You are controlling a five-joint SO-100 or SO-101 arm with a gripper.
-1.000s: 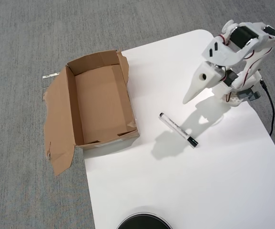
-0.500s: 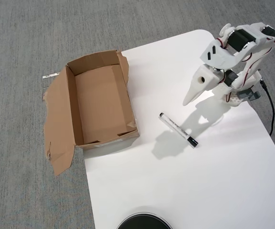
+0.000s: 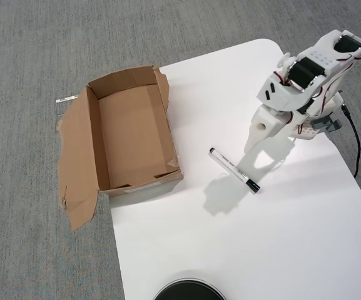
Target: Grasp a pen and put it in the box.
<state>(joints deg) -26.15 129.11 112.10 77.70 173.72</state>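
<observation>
One overhead view is available. A white tabletop (image 3: pixel 280 250) is seen set over grey carpet (image 3: pixel 36 50).

The pen (image 3: pixel 233 170) is noted lying flat and diagonal on the tabletop, roughly midway between the two long edges and nearer the far edge than the near one. Its black cap is judged to be at the lower-right end. It is touched by nothing.

The box (image 3: pixel 133 134) is placed at the tabletop's left edge, partly overhanging onto the carpet, open side up. Its interior is seen to be empty. A torn flap is spread flat on the carpet to its left.

The gripper (image 3: pixel 250 147) is held above the tabletop near the far right corner, tip pointed down, close to the pen's upper-left end but apart from it. Nothing is held in it. Whether the jaws are parted cannot be told, as only one white finger is seen from above.

Progress: nothing is judged done yet. The pen is not grasped and not lifted, and the carry to the box and the release are left.

Hidden or unclear: the print on the pen barrel is too small to be read. A round black object (image 3: pixel 188 291) is cut off by the near edge of the view. The gripper's height over the tabletop cannot be judged, though its shadow falls across the pen.
</observation>
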